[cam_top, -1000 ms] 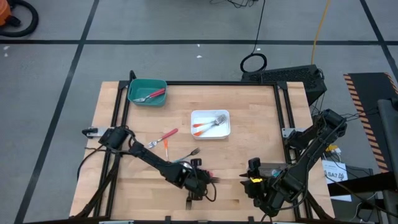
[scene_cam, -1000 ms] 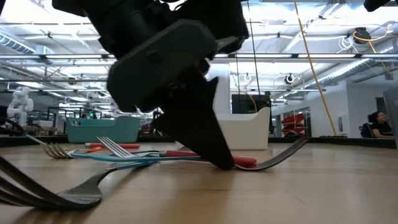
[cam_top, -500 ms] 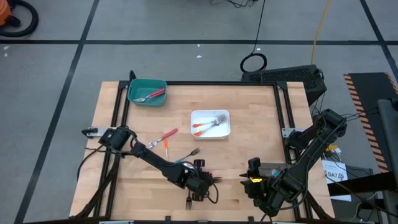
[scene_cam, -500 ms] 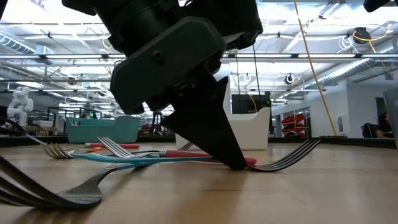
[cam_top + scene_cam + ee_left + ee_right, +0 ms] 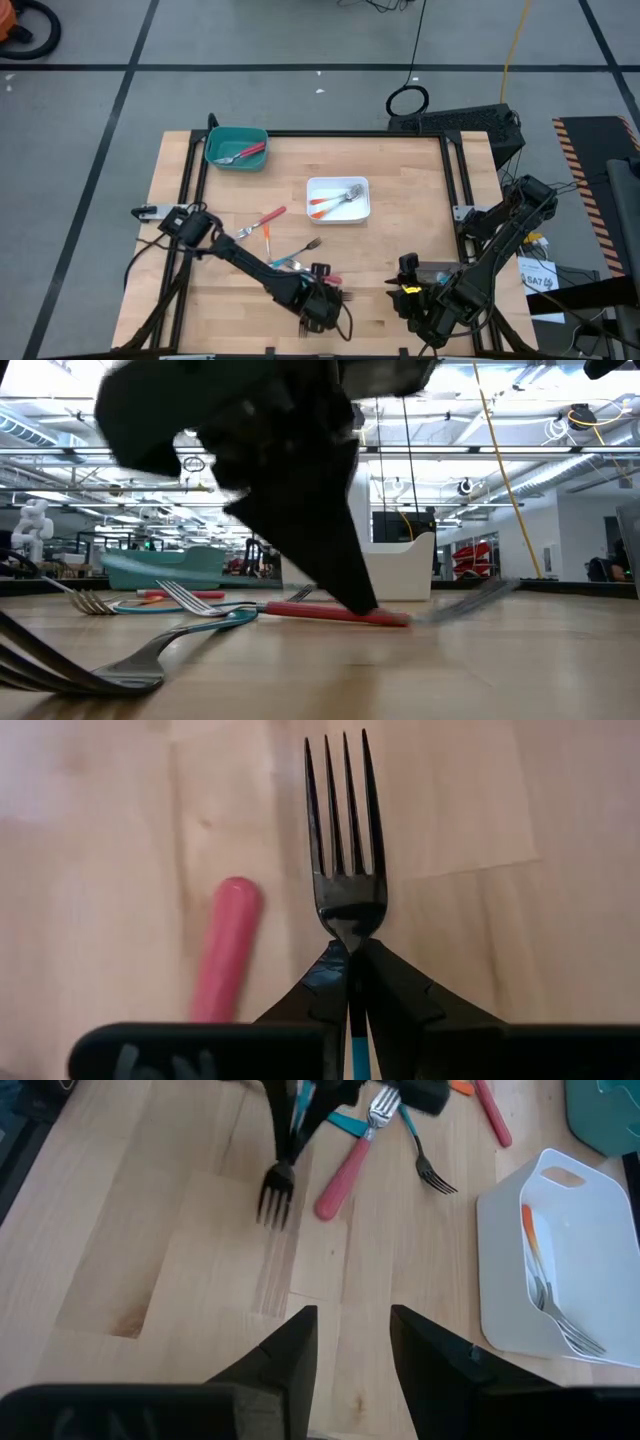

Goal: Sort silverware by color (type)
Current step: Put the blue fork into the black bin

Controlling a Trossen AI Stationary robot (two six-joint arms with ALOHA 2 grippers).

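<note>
My left gripper (image 5: 328, 298) is near the middle of the table's near edge, shut on a teal-handled fork (image 5: 345, 870) whose tines point toward the table's right. A red-handled fork (image 5: 342, 1180) lies on the wood right beside it. Another teal-handled fork (image 5: 120, 665) lies by the near edge, tines toward the low camera. A third teal-handled fork (image 5: 425, 1160) lies behind the red one. Red and orange forks (image 5: 270, 220) lie farther left. My right gripper (image 5: 350, 1335) waits open at the near right, facing the held fork. My left gripper pinches the fork at its neck (image 5: 350, 935), just behind the head, between the two shut fingers. The teal handle (image 5: 353, 1050) runs back between them, so the fingers lie along the fork. They slant down from the table's left. Whether the head (image 5: 480, 595) touches the wood, I cannot tell.
A teal tray (image 5: 215, 140) at the far left holds red-handled forks. A white tray (image 5: 500, 1230) near the middle holds orange-handled forks. Bare wood lies between my two grippers and along the table's right half.
My left gripper has stayed shut on the fork and shifted a little toward the near edge; it is blurred in the low view. The fork's head has travelled with it, slightly toward the table's right. The other forks have kept their places.
</note>
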